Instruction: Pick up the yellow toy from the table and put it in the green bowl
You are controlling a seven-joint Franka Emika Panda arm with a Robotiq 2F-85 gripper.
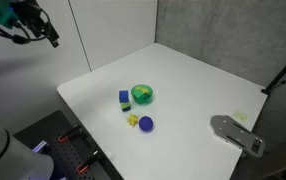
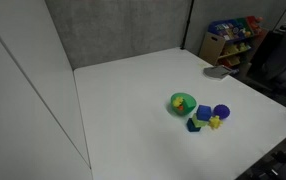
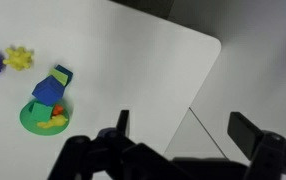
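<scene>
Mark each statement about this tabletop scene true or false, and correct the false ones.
1. The tiny irregular yellow toy lies on the white square table, outside the small round green bowl. True.
2. The robot's gripper is shut on the yellow toy. False: it is open and empty, away from the toys.
3. The small purple ball sits next to the yellow toy. True.
4. The blue block stands at the table's far corner, away from the bowl. False: it is right beside the green bowl.
</scene>
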